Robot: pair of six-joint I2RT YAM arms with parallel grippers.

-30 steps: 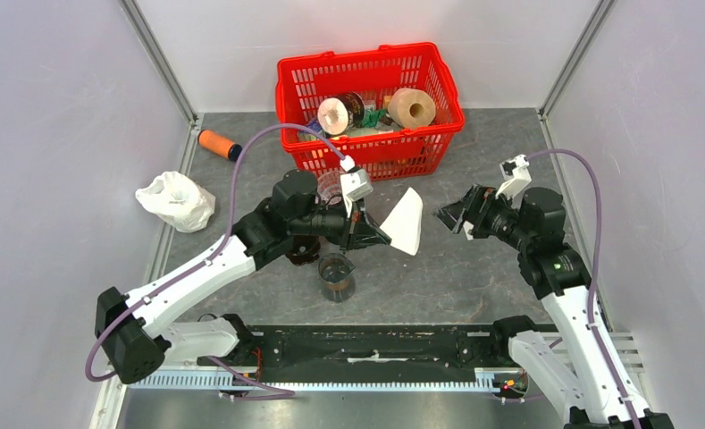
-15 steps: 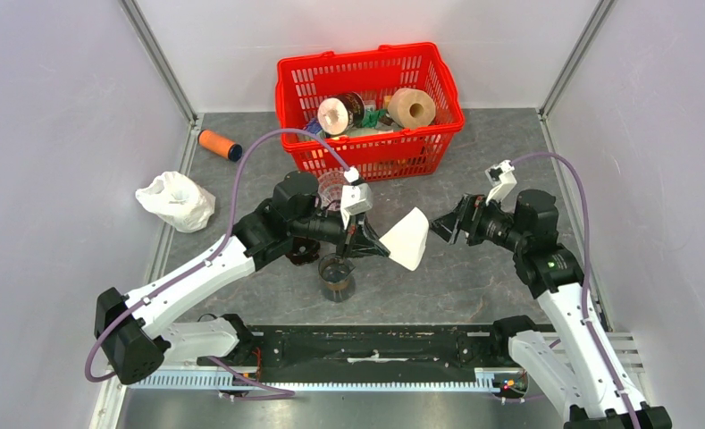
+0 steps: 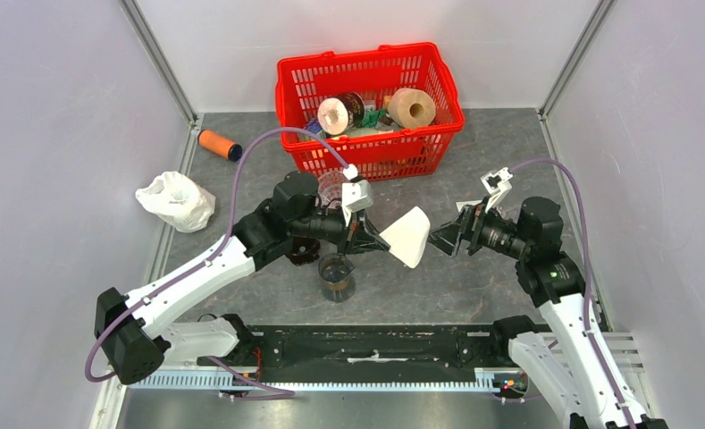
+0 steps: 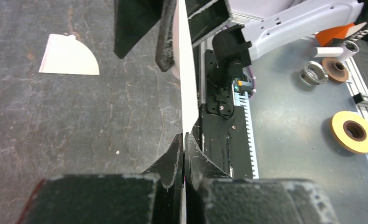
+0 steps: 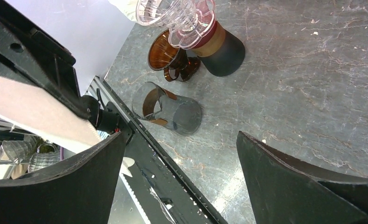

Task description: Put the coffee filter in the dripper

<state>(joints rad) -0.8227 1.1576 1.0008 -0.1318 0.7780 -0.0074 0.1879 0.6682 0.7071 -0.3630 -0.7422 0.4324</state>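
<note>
My left gripper (image 3: 373, 241) is shut on a white, folded coffee filter (image 3: 407, 237) and holds it in the air over the middle of the table. Its wrist camera sees the filter (image 4: 186, 70) edge-on, running up from the closed jaws (image 4: 184, 137). The right gripper (image 3: 442, 239) stands wide open just right of the filter's far edge. In the right wrist view the filter (image 5: 37, 109) lies left of the left finger, with nothing between the fingers (image 5: 181, 140). The clear dripper (image 5: 165, 10) sits on a dark-based stand, partly hidden behind the left arm in the top view (image 3: 331, 188).
A brown dripper (image 5: 165, 56) and a glass server (image 3: 337, 277) stand below the left gripper. A second flat filter (image 4: 70, 56) lies on the table. The red basket (image 3: 371, 107) is at the back; an orange cylinder (image 3: 219, 143) and a white bag (image 3: 176, 201) lie left.
The right gripper has moved toward the front, closing in on the filter's far edge. The left gripper has tipped the filter slightly downward and stayed shut on it.
</note>
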